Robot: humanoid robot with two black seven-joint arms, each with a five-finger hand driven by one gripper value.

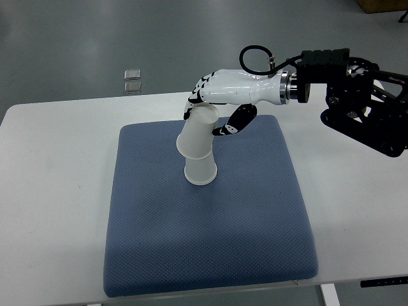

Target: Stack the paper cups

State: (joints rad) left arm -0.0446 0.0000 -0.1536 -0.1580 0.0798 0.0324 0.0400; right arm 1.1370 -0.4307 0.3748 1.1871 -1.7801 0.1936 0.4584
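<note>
One of two white paper cups stands upside down on the blue pad (210,223). The upper cup (196,131) is held tilted over the lower cup (201,171), partly covering it. My right hand (213,111) reaches in from the right and is closed around the upper cup's top end. Its fingers (196,97) are on the far side and its thumb (234,121) is on the near right side. The lower cup's rim rests on the pad. My left arm does not show.
The blue pad lies on a white table (51,191). The right arm's black forearm (363,102) hangs over the table's back right corner. Two small grey squares (132,80) lie on the floor beyond the table's far edge.
</note>
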